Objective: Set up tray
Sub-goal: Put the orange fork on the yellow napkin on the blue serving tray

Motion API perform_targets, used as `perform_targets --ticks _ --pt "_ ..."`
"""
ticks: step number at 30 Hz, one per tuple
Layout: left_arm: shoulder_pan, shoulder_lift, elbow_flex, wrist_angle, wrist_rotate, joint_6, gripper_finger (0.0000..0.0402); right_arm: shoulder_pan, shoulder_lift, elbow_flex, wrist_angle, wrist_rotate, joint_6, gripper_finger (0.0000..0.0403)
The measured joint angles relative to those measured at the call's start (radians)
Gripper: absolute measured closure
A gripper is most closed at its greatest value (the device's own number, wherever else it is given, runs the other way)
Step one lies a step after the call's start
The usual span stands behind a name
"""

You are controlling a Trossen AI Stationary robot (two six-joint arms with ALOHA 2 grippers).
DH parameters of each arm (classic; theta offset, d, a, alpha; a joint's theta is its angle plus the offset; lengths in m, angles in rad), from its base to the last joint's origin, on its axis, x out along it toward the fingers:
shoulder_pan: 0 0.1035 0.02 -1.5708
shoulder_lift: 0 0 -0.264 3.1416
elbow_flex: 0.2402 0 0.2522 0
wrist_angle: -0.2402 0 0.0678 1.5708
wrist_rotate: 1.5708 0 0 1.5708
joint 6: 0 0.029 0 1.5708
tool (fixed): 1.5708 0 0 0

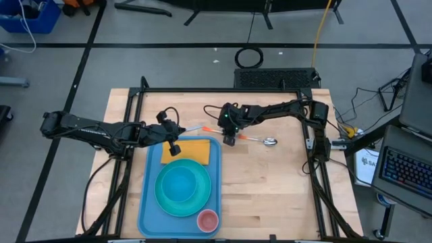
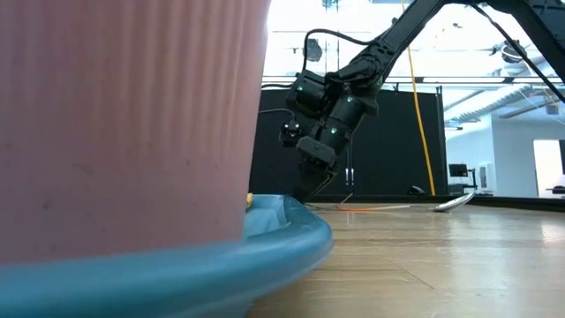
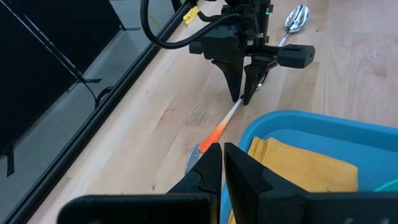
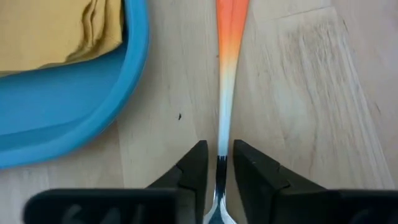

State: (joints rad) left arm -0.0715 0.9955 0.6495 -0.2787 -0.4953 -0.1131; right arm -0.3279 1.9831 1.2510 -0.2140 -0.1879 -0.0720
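The right gripper (image 4: pixel 219 169) is closing on an orange-handled utensil (image 4: pixel 229 37) lying beside the tray (image 4: pixel 74 134), while the left gripper (image 3: pixel 222 163), fingers together, hovers nearby.

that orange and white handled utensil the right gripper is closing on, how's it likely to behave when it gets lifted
Probably stiff: the utensil lies straight as a thin rod on the table. It looks light, so lifting should be easy. The right gripper straddles the narrow, smooth neck near one end, so the long handle may pivot or slip between the fingers once it leaves the wood.
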Motion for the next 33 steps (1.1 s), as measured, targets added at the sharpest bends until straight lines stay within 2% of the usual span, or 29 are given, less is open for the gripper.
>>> perform_targets --ticks 7,33 --pt "0.0 0.0 0.0 0.0 0.0 -0.001 0.038 0.0 0.0 0.0 0.001 0.0 -0.001 0.0395" --pt "0.0 0.0 0.0 0.0 0.0 -0.002 0.038 0.003 -0.008 0.0 0.016 0.01 -0.004 0.0401"
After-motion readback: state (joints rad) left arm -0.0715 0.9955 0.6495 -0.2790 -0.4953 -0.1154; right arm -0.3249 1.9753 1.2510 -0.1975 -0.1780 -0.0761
